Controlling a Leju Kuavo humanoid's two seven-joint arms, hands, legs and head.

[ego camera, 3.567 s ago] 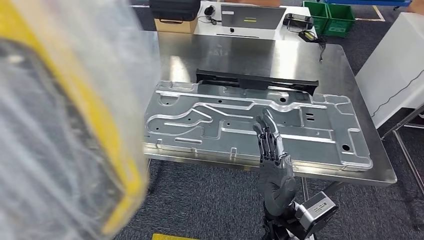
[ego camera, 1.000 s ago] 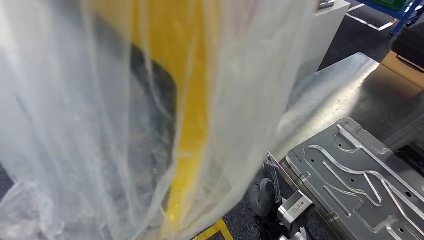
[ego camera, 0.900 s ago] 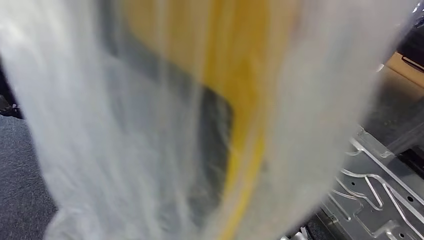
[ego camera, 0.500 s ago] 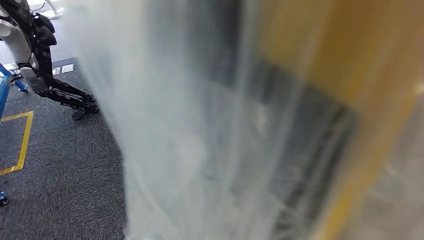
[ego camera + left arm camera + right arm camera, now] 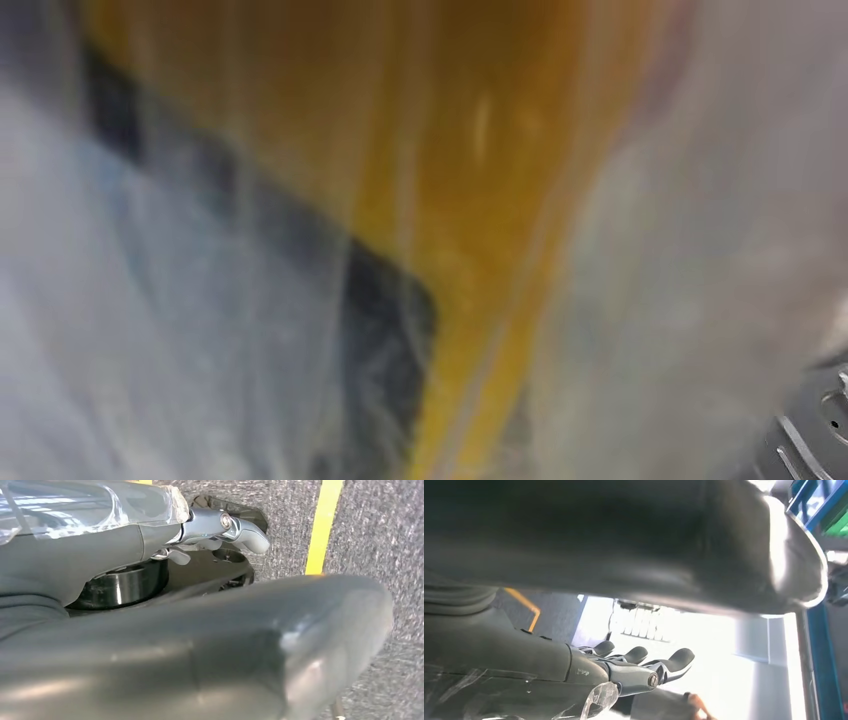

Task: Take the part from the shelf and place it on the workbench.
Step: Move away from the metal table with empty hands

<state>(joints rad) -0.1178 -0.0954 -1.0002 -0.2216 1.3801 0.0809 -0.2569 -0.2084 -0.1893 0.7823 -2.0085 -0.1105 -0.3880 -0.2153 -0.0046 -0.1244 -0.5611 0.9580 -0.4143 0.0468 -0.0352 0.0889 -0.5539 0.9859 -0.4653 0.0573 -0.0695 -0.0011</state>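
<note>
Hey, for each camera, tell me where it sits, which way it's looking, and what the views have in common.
Head view: high on the body, looking down at the blurred plastic-wrapped part close up, a metal plate at the corner.
Left wrist view: behind the left hand, looking past thumb and fingers at grey carpet and a yellow line.
Right wrist view: behind the right hand, facing bright light and a blue frame.
Shared: clear plastic film beside both hands.
</note>
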